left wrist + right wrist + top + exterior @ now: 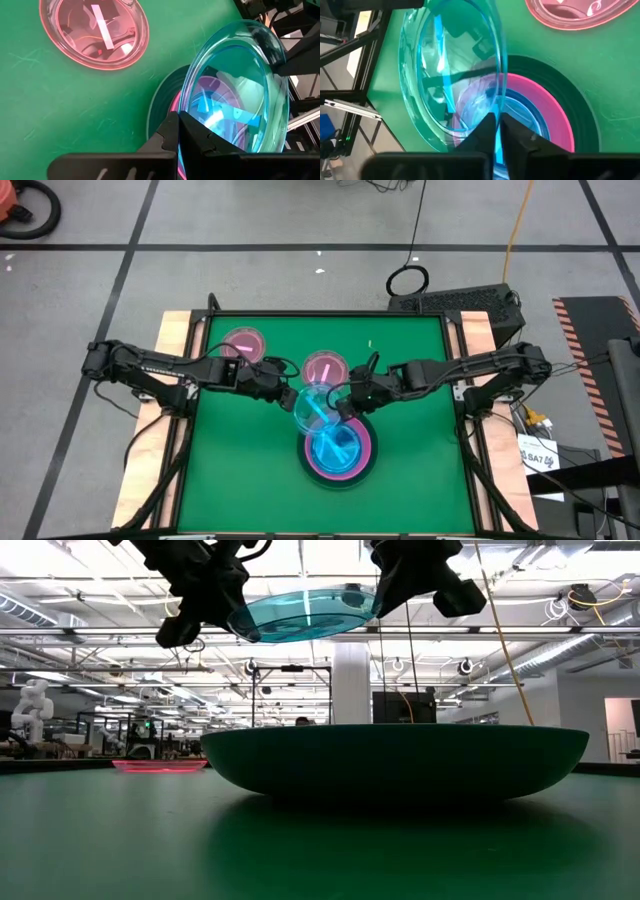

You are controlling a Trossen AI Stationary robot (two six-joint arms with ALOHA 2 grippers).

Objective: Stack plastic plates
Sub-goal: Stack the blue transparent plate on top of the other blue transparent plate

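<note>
Both hands are meeting in the air over the middle of the bench, and between them a cyan plate (pixel 312 408) is hanging tilted above the stack. The left hand (pixel 287 393) is pinching one edge of it, fingers together on the rim; in its own wrist view the rim is running right between the two dark fingers. The right hand (pixel 343 402) is nipping the opposite edge, its fingers closed on the rim too. That looks like a handover, or a two-sided grip to level the plate before it goes down.

Below, the stack is building in size order, which is surely the point: a large dark green plate (pixel 366 467) is sitting on the green bench (pixel 420 440), a hot pink plate (pixel 362 448) is nested in it, and another cyan plate (pixel 338 448) is lying inside that. The held plate is hovering clear of the stack, just above it in the low view.

Two translucent pink plates are waiting farther back on the bench, one near the left arm (pixel 243 344), one nearer the middle (pixel 324 368), both flat.
</note>
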